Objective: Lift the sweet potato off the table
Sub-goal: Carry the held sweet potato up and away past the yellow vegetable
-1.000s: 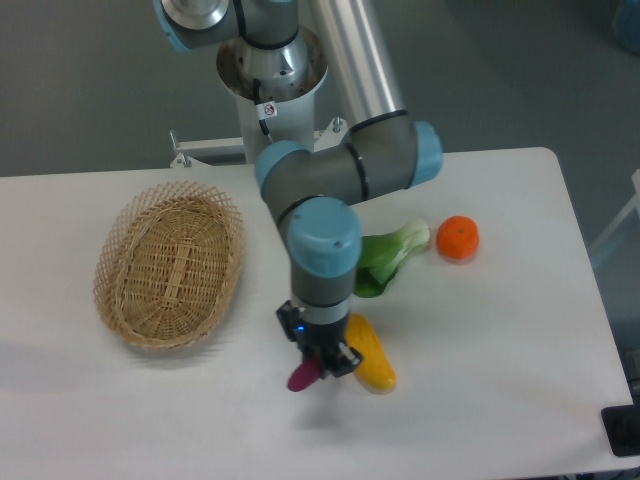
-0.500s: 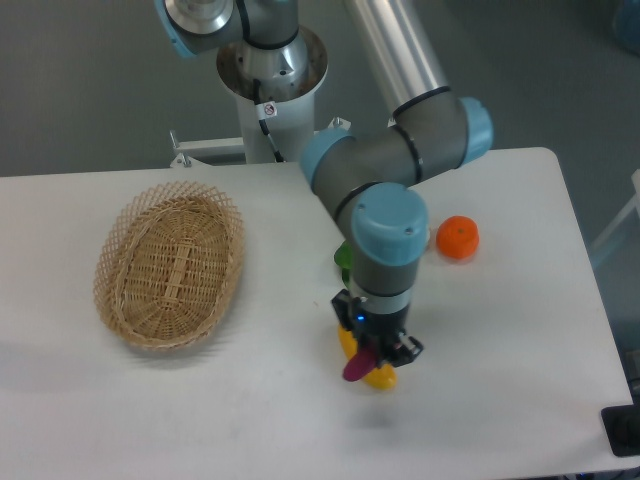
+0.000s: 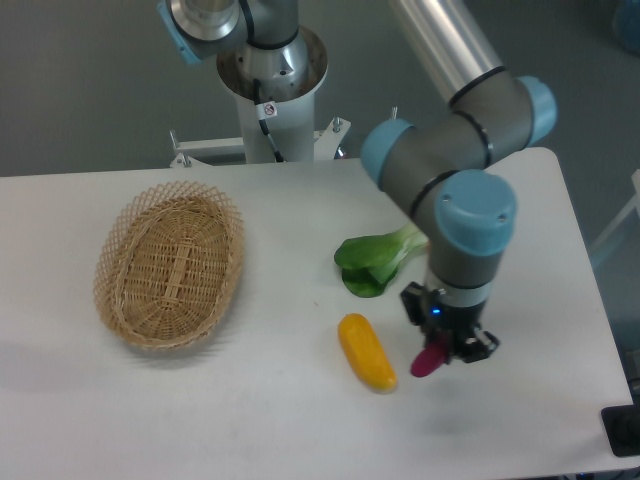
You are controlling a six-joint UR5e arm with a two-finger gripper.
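My gripper (image 3: 447, 352) is shut on the sweet potato (image 3: 429, 361), a small magenta-purple piece whose lower end sticks out to the left below the black fingers. It hangs above the white table (image 3: 250, 420), right of the middle, and casts a faint shadow on the surface below. The upper part of the sweet potato is hidden between the fingers.
A yellow oblong vegetable (image 3: 366, 351) lies just left of the gripper. A green leafy vegetable (image 3: 375, 263) lies behind it, partly covered by the arm. A wicker basket (image 3: 170, 262) stands at the left. The table's right edge (image 3: 600, 330) is close to the arm.
The arm has swung to the right with the sweet potato in its grip, passing from left of the yellow vegetable over it to its right. An orange fruit seen earlier is now behind the arm.
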